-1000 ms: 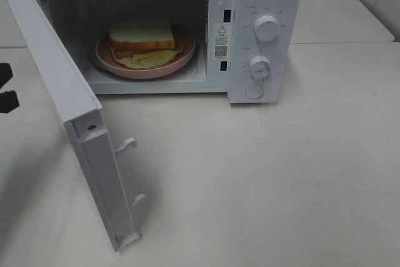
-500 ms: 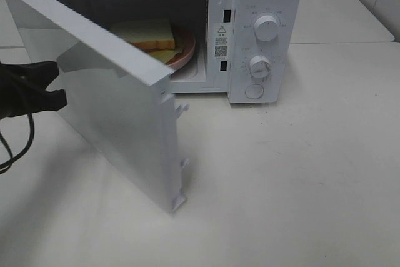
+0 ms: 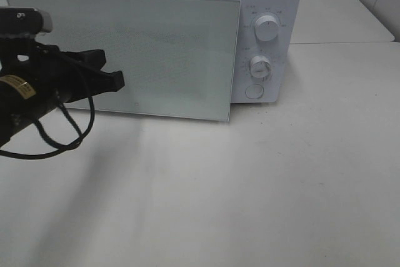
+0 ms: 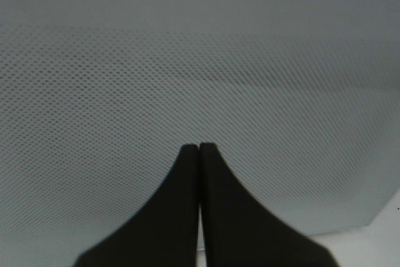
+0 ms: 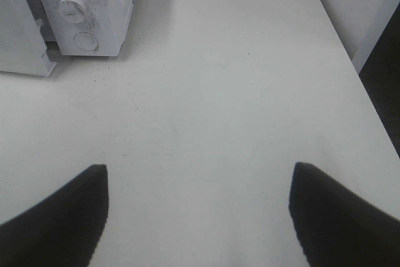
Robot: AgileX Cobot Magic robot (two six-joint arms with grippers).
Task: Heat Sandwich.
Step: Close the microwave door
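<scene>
The right claw [image 5: 197, 173] is hanging wide and empty over the surface [image 5: 219, 79]. At frame left, the left claw [image 3: 116, 80], pinched tight on nothing, is pressing the microwave door [image 3: 162, 48]. The sandwich is lying unseen, probably behind it: soft, light, best held gently by the crusts.

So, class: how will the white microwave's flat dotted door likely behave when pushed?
The flat dotted door probably swings as one rigid panel: it looks unbent. Its smooth face may let the shut left gripper slip.
</scene>
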